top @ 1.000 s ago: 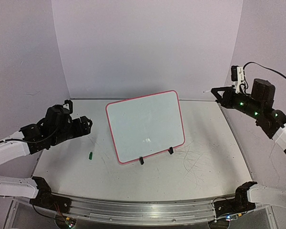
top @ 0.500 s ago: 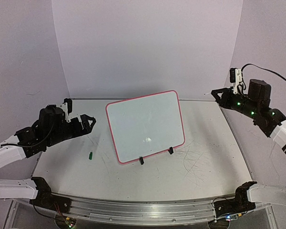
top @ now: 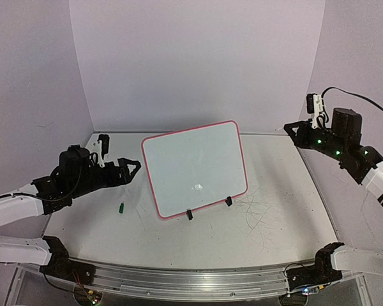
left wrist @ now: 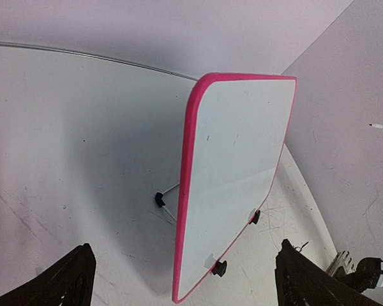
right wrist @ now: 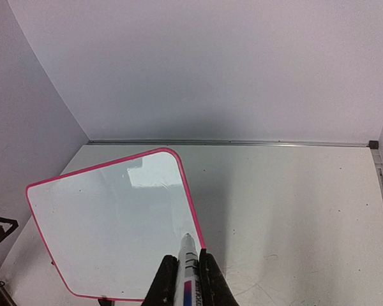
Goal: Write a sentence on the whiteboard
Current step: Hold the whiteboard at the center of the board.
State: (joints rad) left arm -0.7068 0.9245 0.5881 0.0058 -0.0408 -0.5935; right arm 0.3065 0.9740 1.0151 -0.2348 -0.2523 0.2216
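Rectangular white whiteboard with rounded corners and thin pink-red rim: centre of the top view, propped up and leaning back on two small black clip feet at its lower edge. Sits on the scuffed white desk. Board face is plain white with a small glare spot near the bottom.

Left tool: mid-left of the top view, just beside the board's left edge, not touching it. Jaws spread wide, nothing between them. Left wrist view looks past both fingertips at the board from a steep angle, with the white face and pink rim in view.

Right tool: upper right of the top view, well apart from the board, up off the desk. Clamped on a white-barrelled marker, tip pointing away from the wrist camera toward the board's right corner.

Small green object lies on the desk at lower left, below the left tool. Possibly a marker cap, too small to confirm.
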